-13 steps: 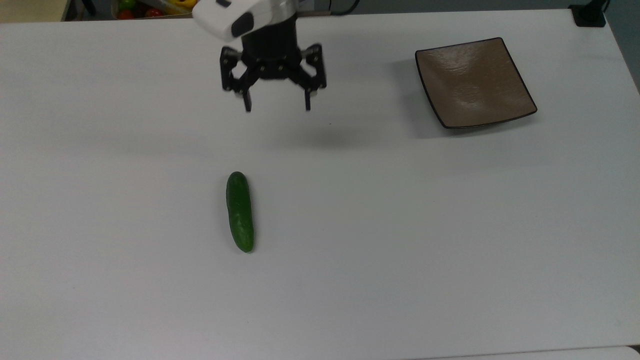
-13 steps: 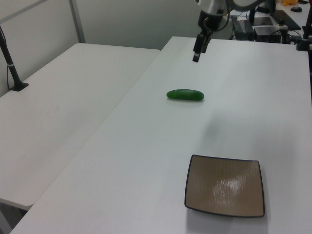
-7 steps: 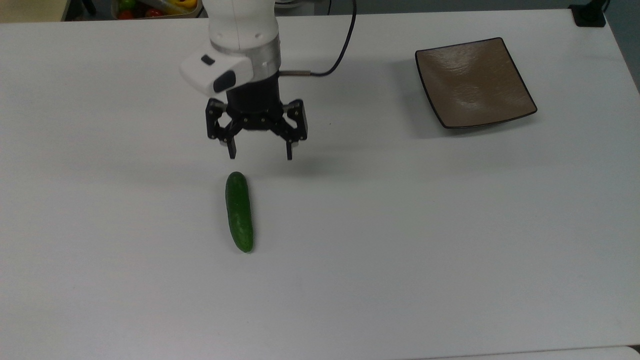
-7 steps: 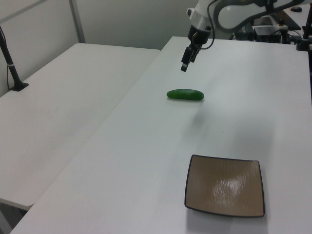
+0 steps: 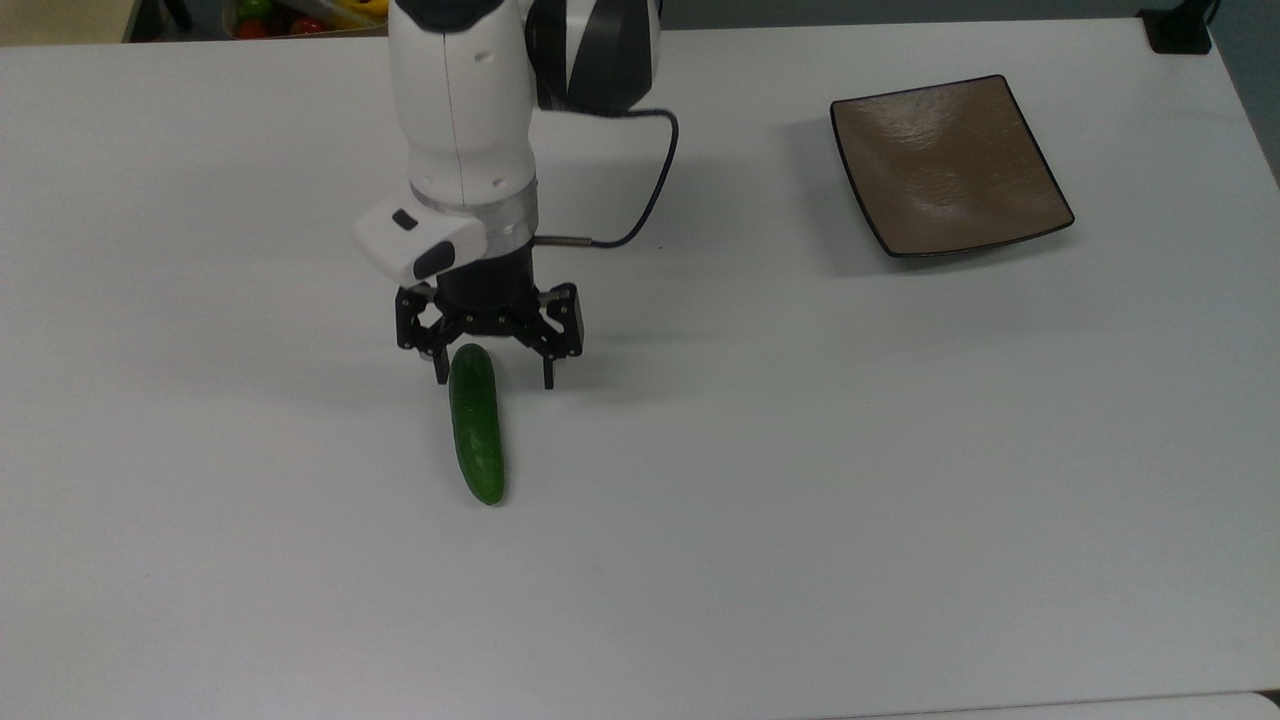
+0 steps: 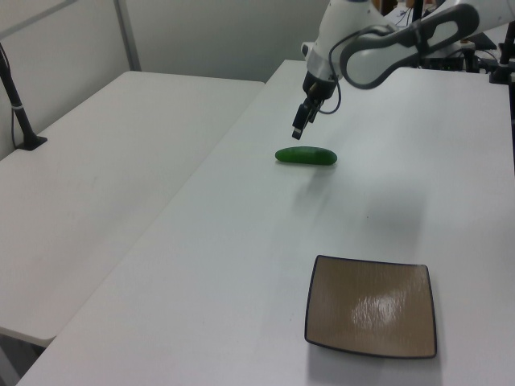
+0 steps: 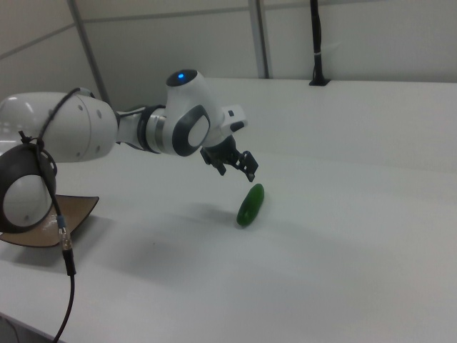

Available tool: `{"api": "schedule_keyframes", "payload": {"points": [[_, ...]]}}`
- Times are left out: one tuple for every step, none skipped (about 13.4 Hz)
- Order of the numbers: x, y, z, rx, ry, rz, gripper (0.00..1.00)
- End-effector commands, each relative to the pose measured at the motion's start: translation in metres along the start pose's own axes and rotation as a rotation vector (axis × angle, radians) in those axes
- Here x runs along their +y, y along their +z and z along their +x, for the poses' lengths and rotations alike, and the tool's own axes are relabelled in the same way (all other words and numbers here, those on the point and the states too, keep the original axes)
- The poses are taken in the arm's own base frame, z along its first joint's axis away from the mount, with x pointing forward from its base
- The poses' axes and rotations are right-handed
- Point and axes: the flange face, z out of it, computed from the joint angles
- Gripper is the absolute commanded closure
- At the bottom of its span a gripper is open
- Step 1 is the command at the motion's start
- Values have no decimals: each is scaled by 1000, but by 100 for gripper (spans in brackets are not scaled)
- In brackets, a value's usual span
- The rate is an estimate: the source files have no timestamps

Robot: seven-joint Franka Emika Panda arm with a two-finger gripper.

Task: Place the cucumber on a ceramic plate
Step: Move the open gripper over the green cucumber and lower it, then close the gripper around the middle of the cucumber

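Lying flat on the big white worktop (image 5: 800, 500), the cucumber (image 5: 476, 423) is well apart from the brown ceramic plate (image 5: 950, 165). The end effector (image 5: 492, 381) hangs above the cucumber's far tip, fingers spread and empty. It should slide along to the cucumber's middle, drop straight down, and squeeze softly across the narrow sides.

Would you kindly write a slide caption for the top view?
Open gripper poised over the far end of the cucumber on the white table, ceramic plate waiting empty.
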Motion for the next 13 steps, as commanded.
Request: {"api": "schedule_keyframes", "payload": {"points": [[5, 33, 3, 8, -38, -33, 0], [8, 39, 6, 8, -39, -39, 0], [11, 51, 3, -5, -45, -48, 0], [15, 59, 2, -14, -56, -61, 0], [16, 69, 0, -25, -69, -73, 0], [17, 77, -3, -34, -82, -82, 0], [20, 84, -5, -33, -91, -89, 0], [20, 93, -7, -30, -107, -98, 0], [20, 96, -8, -29, -111, -100, 3], [20, 98, -9, -30, -112, -99, 11], [20, 99, -10, -35, -107, -97, 31], [20, 99, -10, -35, -99, -94, 46], [20, 97, -9, -31, -93, -92, 67]]}}
